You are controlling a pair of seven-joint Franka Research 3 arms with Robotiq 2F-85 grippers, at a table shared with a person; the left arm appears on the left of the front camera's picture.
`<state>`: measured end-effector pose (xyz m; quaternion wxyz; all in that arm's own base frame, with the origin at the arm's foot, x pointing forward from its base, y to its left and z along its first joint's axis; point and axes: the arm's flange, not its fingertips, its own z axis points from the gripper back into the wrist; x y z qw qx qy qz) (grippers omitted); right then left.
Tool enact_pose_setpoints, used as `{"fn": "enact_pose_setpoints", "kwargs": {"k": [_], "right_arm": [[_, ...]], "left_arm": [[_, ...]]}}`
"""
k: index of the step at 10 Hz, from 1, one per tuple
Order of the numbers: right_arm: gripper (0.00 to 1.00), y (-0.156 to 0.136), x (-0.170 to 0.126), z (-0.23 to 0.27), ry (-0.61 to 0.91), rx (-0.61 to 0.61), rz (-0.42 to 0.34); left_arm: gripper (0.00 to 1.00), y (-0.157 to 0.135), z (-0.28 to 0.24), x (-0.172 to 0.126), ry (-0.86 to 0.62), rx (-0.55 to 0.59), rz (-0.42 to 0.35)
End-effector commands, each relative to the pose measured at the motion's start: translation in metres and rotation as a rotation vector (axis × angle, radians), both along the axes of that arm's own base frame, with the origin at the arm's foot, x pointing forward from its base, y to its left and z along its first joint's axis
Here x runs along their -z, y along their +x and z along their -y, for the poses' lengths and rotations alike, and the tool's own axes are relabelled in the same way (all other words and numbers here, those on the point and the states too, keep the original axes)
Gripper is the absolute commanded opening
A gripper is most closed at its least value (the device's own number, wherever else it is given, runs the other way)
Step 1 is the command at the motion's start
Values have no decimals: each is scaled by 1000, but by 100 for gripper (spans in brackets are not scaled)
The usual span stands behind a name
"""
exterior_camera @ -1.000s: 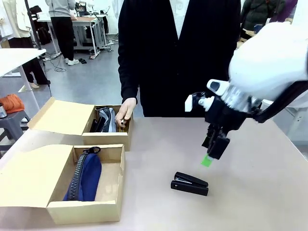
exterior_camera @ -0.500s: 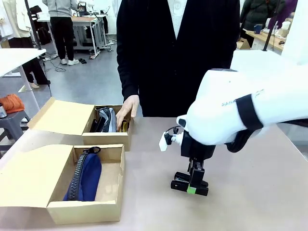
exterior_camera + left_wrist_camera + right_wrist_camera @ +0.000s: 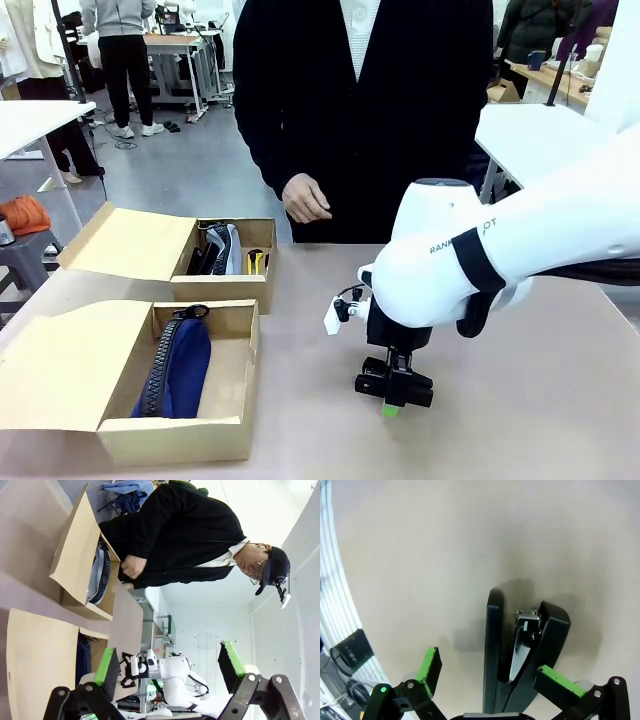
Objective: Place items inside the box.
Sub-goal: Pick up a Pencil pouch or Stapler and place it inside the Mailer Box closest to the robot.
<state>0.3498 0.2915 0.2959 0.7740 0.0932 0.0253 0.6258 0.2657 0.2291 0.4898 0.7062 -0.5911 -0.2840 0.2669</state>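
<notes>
A black stapler [image 3: 418, 391] lies on the tan table, right of centre. My right gripper [image 3: 390, 402] has come straight down over it. In the right wrist view the stapler [image 3: 520, 645] lies between the open green pads [image 3: 429, 664], apart from the left pad and close to the right one. The near box [image 3: 228, 435] holds a navy blue zip pouch [image 3: 180, 365]. The far box [image 3: 222, 290] holds a grey zip pouch [image 3: 224, 248] and a yellow utility knife [image 3: 255, 262]. My left gripper [image 3: 168, 662] is open in the air with nothing between its fingers.
A person in black stands at the far edge, one hand [image 3: 305, 199] raised above the table behind the far box. Both boxes have their flaps [image 3: 125, 240] folded out to the left. Bare table [image 3: 560, 400] lies right of the stapler.
My right arm swung down and left from above the table onto the stapler. The person's hand lifted away from the far box.
</notes>
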Motion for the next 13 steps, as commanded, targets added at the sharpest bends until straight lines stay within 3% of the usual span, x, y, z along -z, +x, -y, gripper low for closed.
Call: {"fn": "enact_pose_setpoints", "kwargs": {"k": [1, 4, 11, 12, 13], "right_arm": [[100, 1, 4, -3, -26, 40, 47], [100, 7, -5, 3, -38, 87, 163], [100, 9, 5, 4, -39, 89, 114], [40, 9, 4, 3, -56, 105, 112], [40, 10, 3, 3, -55, 95, 105]], "left_arm": [[100, -1, 1, -1, -7, 1, 28], [100, -1, 1, -1, -7, 1, 28], [100, -1, 1, -1, -7, 1, 28], [100, -1, 1, -1, -7, 1, 28], [100, -1, 1, -1, -7, 1, 28]]}}
